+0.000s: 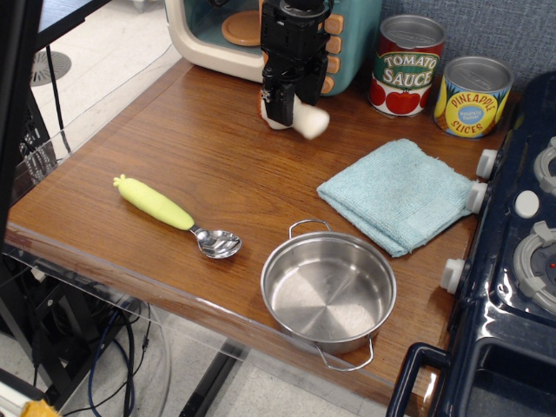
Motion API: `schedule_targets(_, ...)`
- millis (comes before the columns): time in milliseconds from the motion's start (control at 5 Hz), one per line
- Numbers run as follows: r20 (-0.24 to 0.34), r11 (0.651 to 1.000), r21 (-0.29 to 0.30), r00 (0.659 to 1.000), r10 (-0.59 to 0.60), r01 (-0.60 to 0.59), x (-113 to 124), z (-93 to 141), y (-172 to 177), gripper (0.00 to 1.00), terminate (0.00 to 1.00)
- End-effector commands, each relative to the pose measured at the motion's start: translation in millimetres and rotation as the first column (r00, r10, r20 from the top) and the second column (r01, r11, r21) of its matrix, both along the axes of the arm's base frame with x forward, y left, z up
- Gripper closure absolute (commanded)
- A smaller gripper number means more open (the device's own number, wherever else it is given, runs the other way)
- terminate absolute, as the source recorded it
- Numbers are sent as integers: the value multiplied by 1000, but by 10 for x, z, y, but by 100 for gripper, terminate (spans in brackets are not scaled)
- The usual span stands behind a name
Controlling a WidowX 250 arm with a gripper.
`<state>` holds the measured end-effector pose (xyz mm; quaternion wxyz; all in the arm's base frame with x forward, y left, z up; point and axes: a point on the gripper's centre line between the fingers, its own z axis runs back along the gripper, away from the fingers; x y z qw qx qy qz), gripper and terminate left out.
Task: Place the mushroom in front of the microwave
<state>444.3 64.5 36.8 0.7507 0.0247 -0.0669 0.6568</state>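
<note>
The mushroom [309, 121] lies on its side on the wooden table, just in front of the microwave [354, 35]. Its cream stem points down and to the right, and its brown cap is mostly hidden behind my gripper. My gripper [280, 109] hangs straight down over the cap end, its black fingers [276, 97] straddling the cap. The jaws look slightly parted, and the mushroom appears to rest on the table between them. The microwave stands at the back edge, with its teal panel and orange buttons behind my arm.
A tomato sauce can [407, 65] and a pineapple can [472, 95] stand right of the microwave. A blue cloth [395, 193], a steel pot [328, 291] and a green-handled spoon [174, 215] lie nearer the front. A toy stove [521, 243] borders the right side.
</note>
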Motion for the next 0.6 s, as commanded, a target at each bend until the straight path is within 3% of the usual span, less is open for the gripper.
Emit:
schedule_targets(0, 72, 1000, 20, 997, -2, 1, -29, 226, -36, 0, 0)
schedule_targets(400, 139, 1000, 15, 990, -6, 4, -254, 592, -148, 0, 0)
